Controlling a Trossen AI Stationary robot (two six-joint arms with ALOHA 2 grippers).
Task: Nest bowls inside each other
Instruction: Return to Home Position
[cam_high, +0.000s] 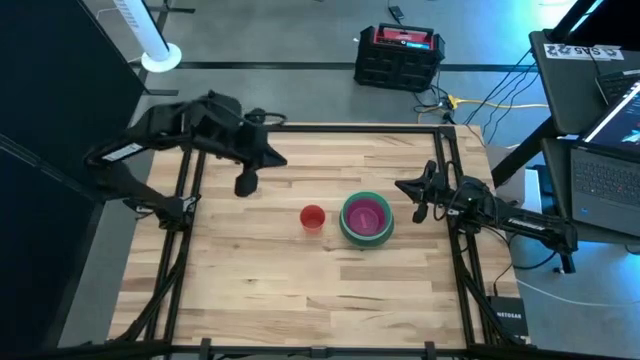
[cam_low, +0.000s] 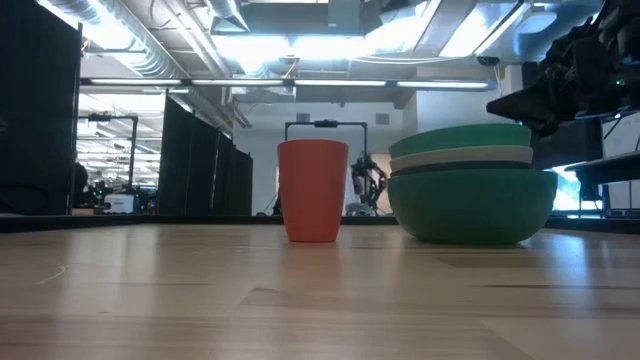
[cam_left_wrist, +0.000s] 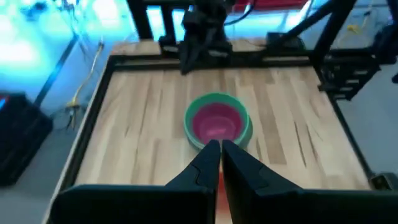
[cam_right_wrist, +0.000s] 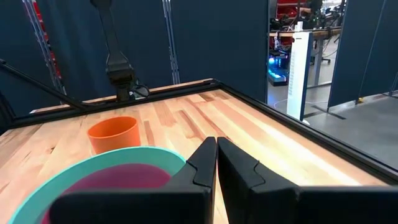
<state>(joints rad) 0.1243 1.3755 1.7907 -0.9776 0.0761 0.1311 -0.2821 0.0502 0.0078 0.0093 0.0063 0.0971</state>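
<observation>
From above, the stack of bowls (cam_high: 366, 219) sits right of the middle of the table (cam_high: 290, 300). The pink bowl (cam_high: 366, 215) lies innermost, so the nesting looks done. The red cup (cam_high: 312, 217) stands just beside the stack, toward the left edge. The left gripper (cam_high: 245, 188) hangs over the far-left part of the table and the right gripper (cam_high: 403, 187) near the right edge. Both are clear of the stack, which fits parking.

At table height, the rims sit one inside another in the outer green bowl (cam_low: 470, 205), apart from the cup.

The left wrist view shows that gripper's fingers (cam_left_wrist: 205, 163) closed on nothing.

The right wrist view shows the same: its fingers (cam_right_wrist: 200, 163) are together and empty above the stack's rim.
</observation>
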